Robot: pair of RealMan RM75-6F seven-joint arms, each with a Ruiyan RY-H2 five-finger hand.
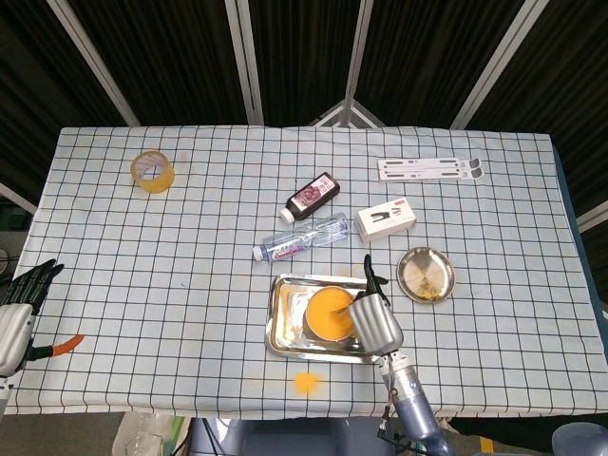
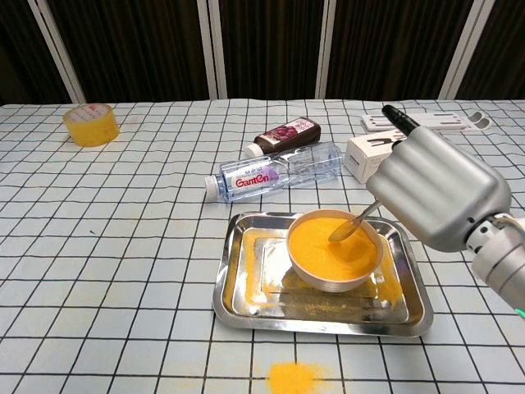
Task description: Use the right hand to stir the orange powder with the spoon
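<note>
A white bowl of orange powder (image 2: 331,249) (image 1: 328,313) stands in a steel tray (image 2: 246,283) (image 1: 282,328) near the table's front edge. My right hand (image 2: 435,193) (image 1: 376,323) hovers at the bowl's right side and grips a metal spoon (image 2: 351,224). The spoon's bowl end dips into the powder near its far right part. My left hand (image 1: 21,309) hovers at the far left edge of the table in the head view, fingers spread, holding nothing.
Spilled orange powder (image 2: 293,377) lies in front of the tray. A lying water bottle (image 2: 275,174), a dark bottle (image 2: 285,135), a white box (image 2: 371,156), a round steel dish (image 1: 425,275), a yellow tape roll (image 2: 91,124) and a white strip (image 1: 429,169) lie behind.
</note>
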